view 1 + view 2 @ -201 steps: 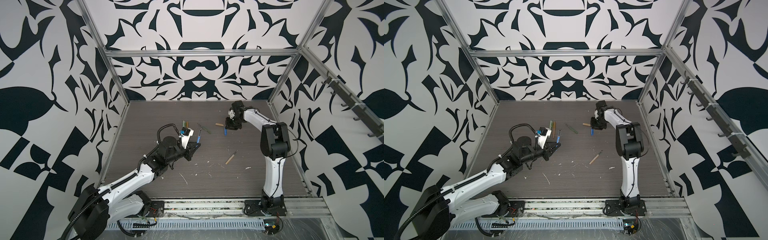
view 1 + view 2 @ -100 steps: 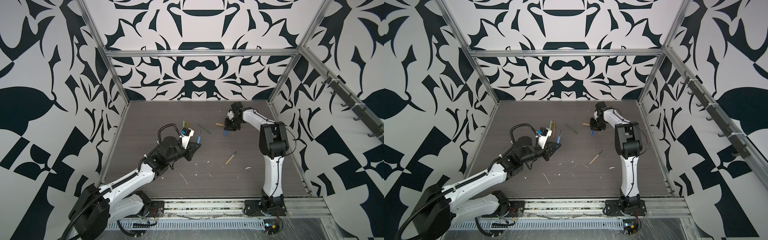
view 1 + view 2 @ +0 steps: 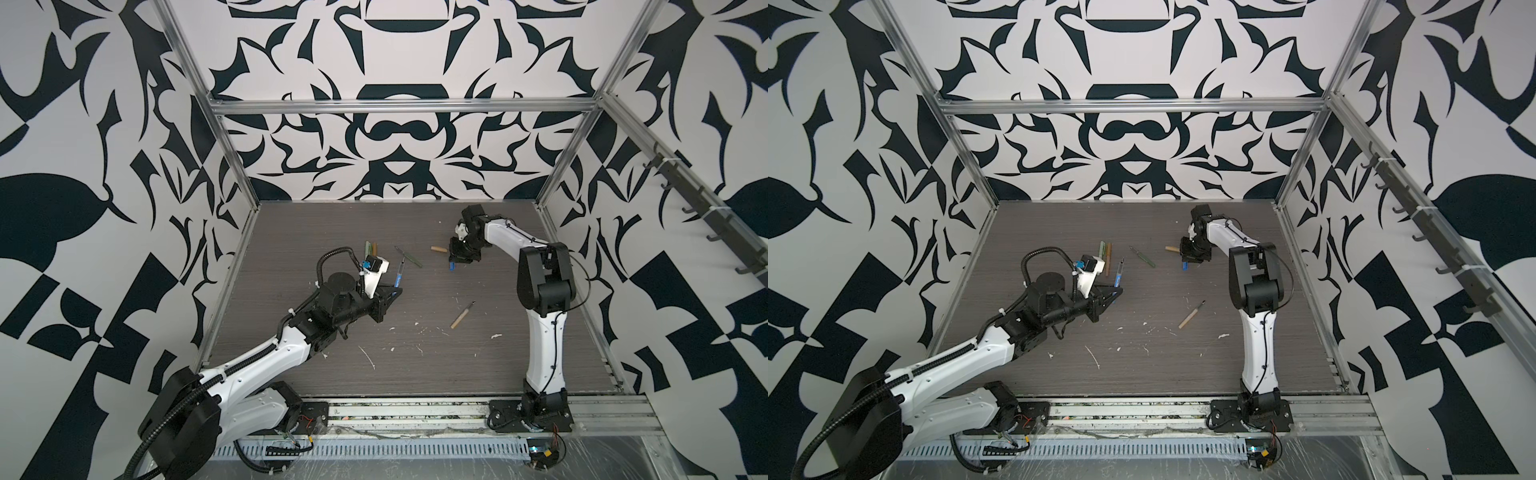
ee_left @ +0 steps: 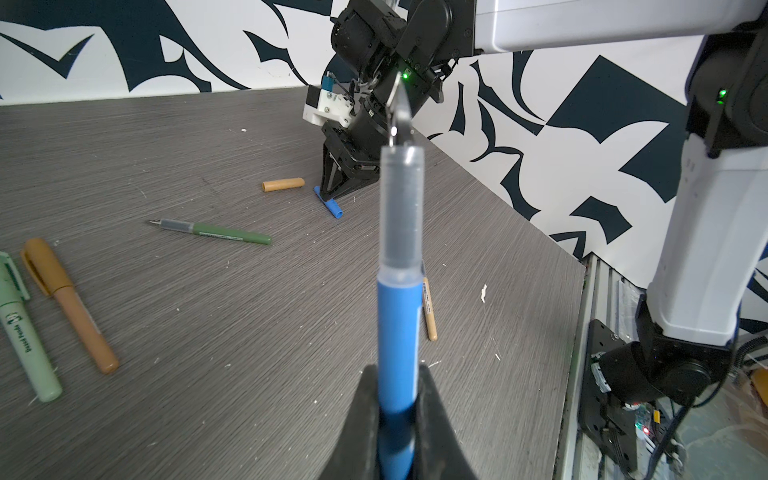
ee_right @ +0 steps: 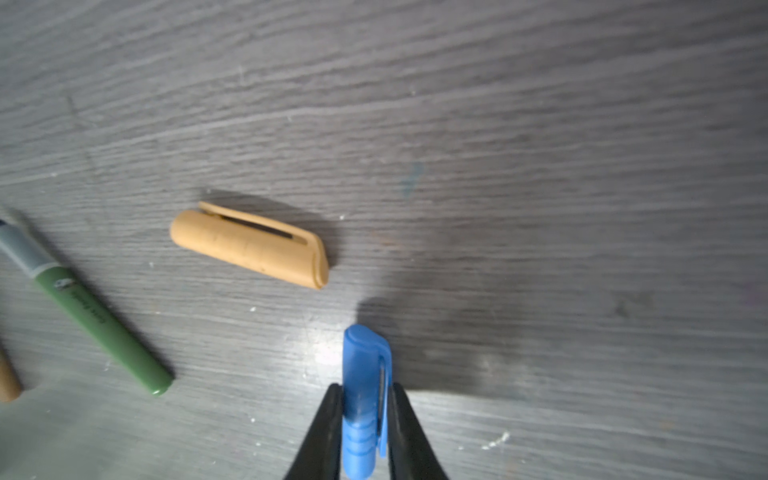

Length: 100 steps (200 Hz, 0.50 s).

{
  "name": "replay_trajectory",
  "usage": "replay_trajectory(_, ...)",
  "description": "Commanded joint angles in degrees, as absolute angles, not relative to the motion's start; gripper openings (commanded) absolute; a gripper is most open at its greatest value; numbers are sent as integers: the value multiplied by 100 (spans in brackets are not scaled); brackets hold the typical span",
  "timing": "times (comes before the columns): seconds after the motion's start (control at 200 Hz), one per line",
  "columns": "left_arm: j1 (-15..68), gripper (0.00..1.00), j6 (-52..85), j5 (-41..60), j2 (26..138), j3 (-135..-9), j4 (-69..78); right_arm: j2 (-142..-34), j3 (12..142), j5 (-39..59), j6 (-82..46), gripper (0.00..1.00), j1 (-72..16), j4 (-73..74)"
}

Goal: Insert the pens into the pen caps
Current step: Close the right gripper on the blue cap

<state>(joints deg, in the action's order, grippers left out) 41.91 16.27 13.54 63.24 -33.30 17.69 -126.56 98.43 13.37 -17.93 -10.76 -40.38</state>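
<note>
Gripping the blue pen (image 4: 397, 332), your left jaws hold its tip clear of the bench (image 4: 208, 124); your right jaws stand part open around the blue cap (image 5: 361, 361) lying beside the tan cap (image 5: 249, 247). The pale green pen (image 4: 29, 345) and brown pen (image 4: 75, 316) sit capped.

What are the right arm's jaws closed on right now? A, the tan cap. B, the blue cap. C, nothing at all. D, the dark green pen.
C: in the right wrist view the right gripper has its jaws part open around the blue cap, not yet closed on it, while the tan cap lies free beside it.
</note>
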Motion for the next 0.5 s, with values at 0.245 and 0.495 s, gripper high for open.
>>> replay_trajectory(0.245, 4211, 4, 1634, 1455, 6371, -3401, 1831, -12498, 9967, 1308, -1709, 26, -1169, -4223)
replay_trajectory(0.495, 4215, 4, 1624, 1481, 6347, -3396, 1803, -12190, 10055, 1294, -1600, 27, -1145, -4292)
